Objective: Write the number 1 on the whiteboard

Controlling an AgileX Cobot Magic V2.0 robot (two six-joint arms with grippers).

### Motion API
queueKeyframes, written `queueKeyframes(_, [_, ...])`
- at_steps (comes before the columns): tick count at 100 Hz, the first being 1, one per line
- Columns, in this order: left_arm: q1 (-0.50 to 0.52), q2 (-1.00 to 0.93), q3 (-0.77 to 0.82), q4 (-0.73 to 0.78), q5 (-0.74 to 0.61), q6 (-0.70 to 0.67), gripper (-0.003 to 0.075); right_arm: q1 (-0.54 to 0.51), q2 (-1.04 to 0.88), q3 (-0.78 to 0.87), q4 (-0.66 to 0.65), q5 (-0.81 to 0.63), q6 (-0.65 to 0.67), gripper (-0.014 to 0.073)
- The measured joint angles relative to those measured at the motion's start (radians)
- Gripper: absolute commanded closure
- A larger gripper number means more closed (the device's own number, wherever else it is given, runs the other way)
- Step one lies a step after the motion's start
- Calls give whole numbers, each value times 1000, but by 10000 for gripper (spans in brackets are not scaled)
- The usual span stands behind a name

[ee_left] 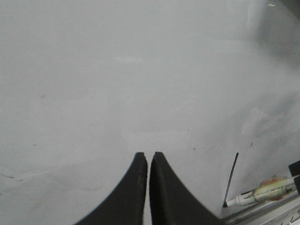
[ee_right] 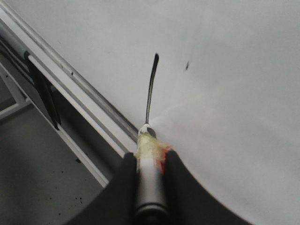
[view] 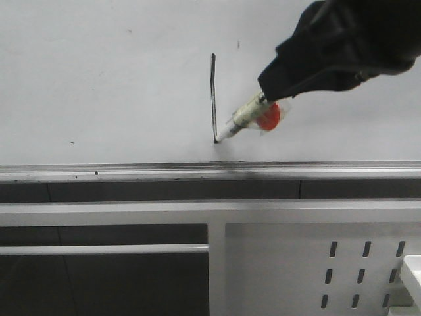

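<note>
A thin black stroke, the number 1 (view: 213, 97), runs down the whiteboard (view: 99, 79). It also shows as the number 1 (ee_left: 231, 179) and the number 1 (ee_right: 150, 91). My right gripper (ee_right: 149, 157) is shut on a white marker (ee_right: 150, 178) wrapped in yellowish tape with a red patch. The marker (view: 247, 118) slants down-left, its tip touching the stroke's lower end just above the silver tray rail (view: 131, 172). My left gripper (ee_left: 148, 155) is shut on nothing, facing bare whiteboard (ee_left: 117, 84) to the left of the stroke.
Below the rail runs a white metal frame (view: 263, 263) with slotted holes at the right. A horizontal white bar (view: 99, 249) crosses the dark gap at lower left. Small dark specks dot the board (view: 71, 142).
</note>
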Motion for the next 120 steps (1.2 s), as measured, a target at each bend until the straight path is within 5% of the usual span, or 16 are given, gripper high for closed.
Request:
queueKeyframes(26, [-5,0,0,40,-32,0,740,5,-14,-11,2,42,0,664])
queueKeyframes(52, [-106,48,0,431,-107,-38,732,87,-99,-121,2,364,0,664])
queueKeyframes(82, [-235,245,-25,616,-157,-45,391,124,-24,-340,2,604,0,664])
queueKeyframes(120, [-242,405,-104,621,-180,-31,386,149,42,-476,0,666,0,664])
